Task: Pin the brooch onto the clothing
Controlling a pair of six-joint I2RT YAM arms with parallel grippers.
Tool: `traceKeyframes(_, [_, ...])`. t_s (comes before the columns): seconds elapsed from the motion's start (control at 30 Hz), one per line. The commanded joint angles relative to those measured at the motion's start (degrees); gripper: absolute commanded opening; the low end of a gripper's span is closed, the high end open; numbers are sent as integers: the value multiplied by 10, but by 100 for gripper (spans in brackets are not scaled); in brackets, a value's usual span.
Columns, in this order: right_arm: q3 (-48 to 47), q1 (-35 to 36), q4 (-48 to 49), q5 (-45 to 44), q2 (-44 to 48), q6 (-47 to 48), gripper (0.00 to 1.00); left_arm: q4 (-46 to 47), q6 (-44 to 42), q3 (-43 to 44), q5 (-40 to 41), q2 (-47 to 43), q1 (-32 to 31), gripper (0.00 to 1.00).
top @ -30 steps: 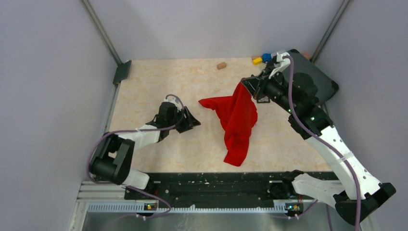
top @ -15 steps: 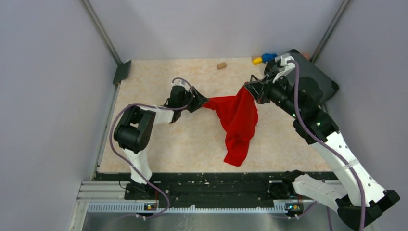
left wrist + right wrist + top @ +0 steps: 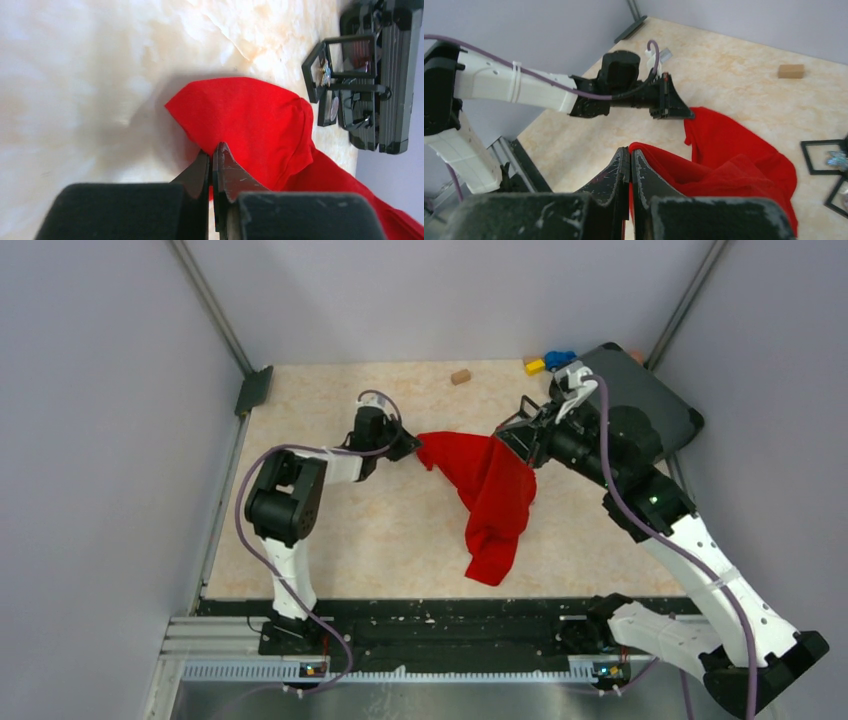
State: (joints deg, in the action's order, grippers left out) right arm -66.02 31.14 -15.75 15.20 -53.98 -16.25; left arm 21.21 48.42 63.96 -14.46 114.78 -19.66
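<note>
Two arms are at work over one broad beige marbled tabletop [image 3: 330, 540]. Spread across its middle is the bright red soft fabric clothing [image 3: 495, 490]: one corner drawn out to the left, a peak raised at the right, and the rest trailing down toward the near edge. In the far right corner sits a dark grey flat case [image 3: 660, 405], partly under the right arm. The right gripper [image 3: 510, 440] has its fingers pressed together with red cloth pinched between them, holding that peak up off the table. The left gripper [image 3: 212, 150] is low over the surface, clamped tight on the cloth's left corner. Along the far edge, well apart from the clothing, are a small blue block [image 3: 558, 358], a yellow block [image 3: 534, 366] just beside it, and a tan block [image 3: 460, 376] further left.
</note>
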Motion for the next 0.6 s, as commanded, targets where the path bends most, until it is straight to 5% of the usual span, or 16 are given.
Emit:
traceKeyframes(0.0, [26,57,77,18,-32,-13,0,-6,-39,-14,4,-87,71,0])
traceKeyframes(0.07, [33,109,112,-2,-63,-14,0,-39,-60,-1,-40,-91,108,5])
traceKeyframes(0.17, [31,196,175,-32,-128,-13,0,-132,-105,10,-68,-108,140,39])
traceKeyframes(0.3, [-4,266,216,-27,-243,-42,0,-183,-158,-45,0,-195,143,75])
traceKeyframes(0.37, [-20,278,218,-12,-271,-51,23,-203,-169,-72,30,-242,142,88])
traceKeyframes(0.47, [-14,280,214,-33,-257,-49,57,-226,-177,-113,37,-314,142,89])
traceKeyframes(0.57, [2,280,174,-105,-211,-16,74,-217,-176,-151,-11,-373,134,89])
